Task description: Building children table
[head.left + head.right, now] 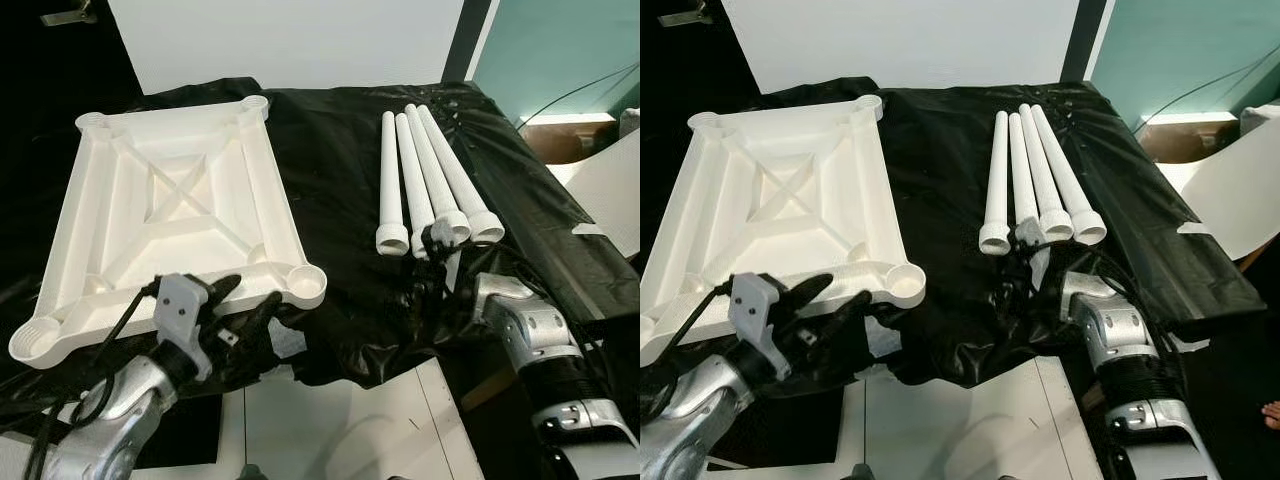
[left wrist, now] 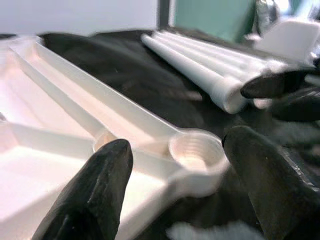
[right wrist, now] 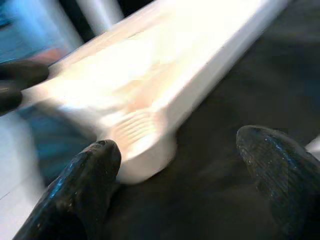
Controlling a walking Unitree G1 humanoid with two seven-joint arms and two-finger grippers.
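A white tabletop [image 1: 170, 210] is lying upside down, ribs showing, on the left of a bench draped in black sheeting [image 1: 340, 190]. Four white legs [image 1: 425, 185] are lying side by side to its right. The left gripper [image 2: 175, 185], fingers apart, is hovering at the tabletop's near right corner socket [image 2: 196, 150]. The right gripper [image 3: 175, 175], fingers also apart, is hovering at the legs' near threaded ends.

We see a tabletop [image 1: 170, 210] and four legs [image 1: 425, 185] of smooth, matt white plastic. Under them lies a black sheet [image 1: 330, 150], glossy and wrinkled like thin plastic film. Our arms [image 1: 535, 335] look like silver metal.
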